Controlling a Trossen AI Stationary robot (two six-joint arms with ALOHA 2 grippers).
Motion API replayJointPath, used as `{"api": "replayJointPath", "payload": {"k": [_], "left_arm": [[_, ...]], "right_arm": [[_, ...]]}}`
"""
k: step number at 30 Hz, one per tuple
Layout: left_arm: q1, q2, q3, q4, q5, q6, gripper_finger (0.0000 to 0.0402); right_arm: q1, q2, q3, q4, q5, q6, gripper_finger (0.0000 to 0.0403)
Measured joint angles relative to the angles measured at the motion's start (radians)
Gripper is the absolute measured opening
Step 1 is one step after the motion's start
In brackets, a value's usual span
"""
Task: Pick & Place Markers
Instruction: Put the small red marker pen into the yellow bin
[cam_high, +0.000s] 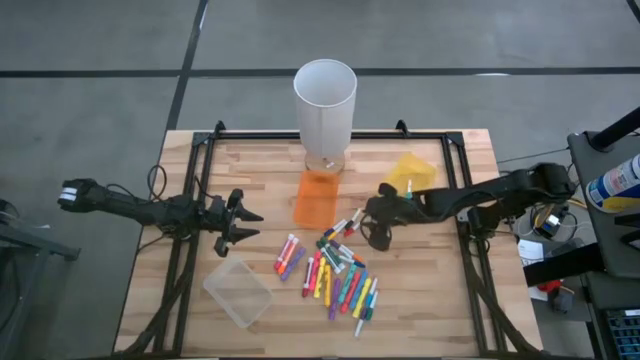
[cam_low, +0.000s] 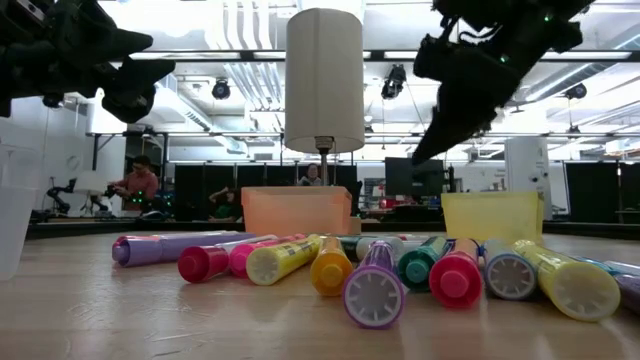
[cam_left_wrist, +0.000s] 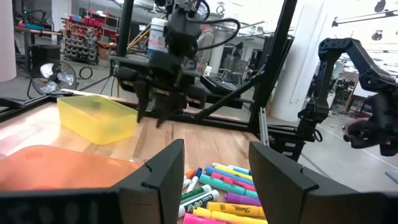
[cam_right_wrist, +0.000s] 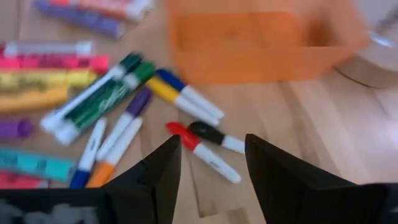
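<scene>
The wooden table (cam_high: 150, 290) is framed by black rails, with bare boards left along its left edge. The markers (cam_high: 338, 275) are heaped mid-table, near an orange bin (cam_high: 317, 198). The right gripper (cam_right_wrist: 207, 163) is held just above the heap's far end, fingers spread and empty. The left gripper (cam_left_wrist: 214, 168), parted and empty, is kept well left. Only the low view shows people beyond the white cylinder (cam_low: 324, 78)

Markers (cam_high: 335, 275) lie heaped mid-table, between the clear bin (cam_high: 238, 292) and the right hand (cam_high: 377, 232).
</scene>
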Motion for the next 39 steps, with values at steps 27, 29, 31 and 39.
{"api": "replayJointPath", "payload": {"k": [27, 29, 31, 39], "left_arm": [[0.000, 0.001, 0.000, -0.001, 0.000, 0.000, 0.0174], [0.000, 0.001, 0.000, -0.004, 0.002, 0.000, 0.0174], [0.000, 0.002, 0.000, -0.007, 0.002, 0.000, 0.0174], [0.000, 0.003, 0.000, -0.011, 0.002, 0.000, 0.0174]], "right_arm": [[-0.024, 0.367, 0.070, 0.061, -0.001, -0.278, 0.0122], [-0.030, 0.372, 0.079, 0.054, -0.023, -0.243, 0.0110], [-0.034, 0.372, 0.082, 0.049, -0.043, -0.202, 0.0092], [-0.036, 0.365, 0.083, 0.034, -0.081, -0.100, 0.0023]]}}
